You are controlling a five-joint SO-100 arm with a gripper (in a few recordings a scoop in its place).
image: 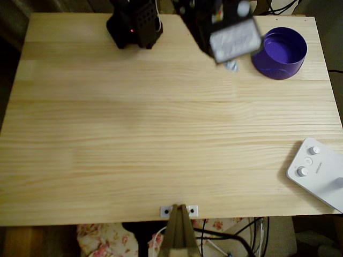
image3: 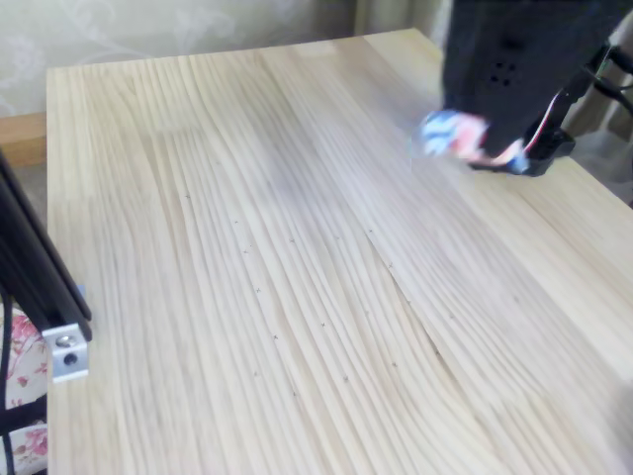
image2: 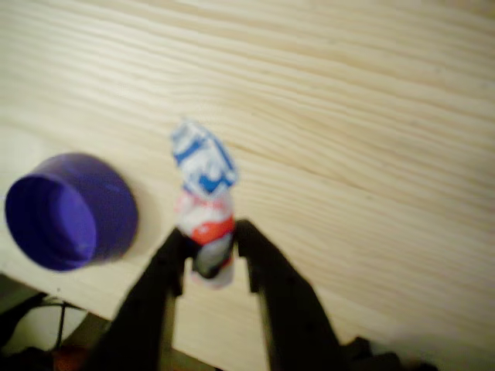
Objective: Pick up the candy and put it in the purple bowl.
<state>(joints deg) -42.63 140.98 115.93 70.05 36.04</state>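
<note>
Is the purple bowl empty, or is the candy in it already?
Empty. The purple bowl shows only its bare bottom in the overhead view, and the candy is pinched in the gripper beside it, over the table.

arm [image: 134, 24]: black, red light | claw [image2: 213, 267]: black, apparently plain

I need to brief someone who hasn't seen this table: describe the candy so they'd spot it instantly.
Start at the purple bowl near the edge of the wooden table. Just beside it, the black gripper is shut on the candy, a slim wrapped sweet. Its white wrapper with blue and red marks and a twisted end is unlike anything nearby.
</note>
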